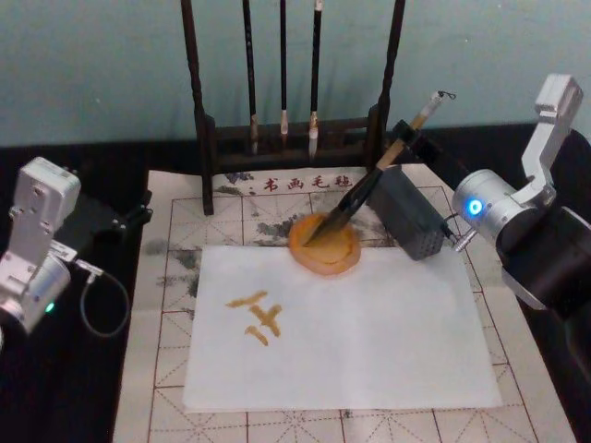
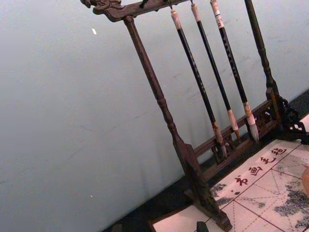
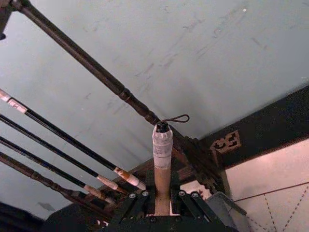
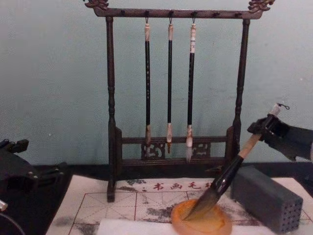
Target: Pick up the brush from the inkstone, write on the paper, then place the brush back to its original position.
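1. Brush (image 1: 369, 185): tilted, bristles down in the inkstone, whitish cap and loop leaning up toward the desk's back right corner.
2. Right gripper (image 1: 404, 138): reaches in from the desk's right edge, fingers (image 3: 137, 202) pinching the brush on its tan upper handle, just below the cap.
3. Inkstone (image 1: 343, 263): on the mat, overlapping the paper's back edge, right of the middle.
4. Paper (image 1: 369, 341): flat on the mat, toward the desk's front edge; amber strokes (image 1: 259, 316) on its left half.
5. Mat (image 1: 175, 231): beige, red grid, under the paper and inkstone.
6. Grey block (image 1: 411, 214): on the mat, just right of the inkstone.
7. Rack (image 4: 111, 122): at the desk's back edge, three thin brushes (image 4: 169, 83) hanging from its top bar.
8. Left arm (image 1: 37, 240): parked at the desk's left edge, off the mat.
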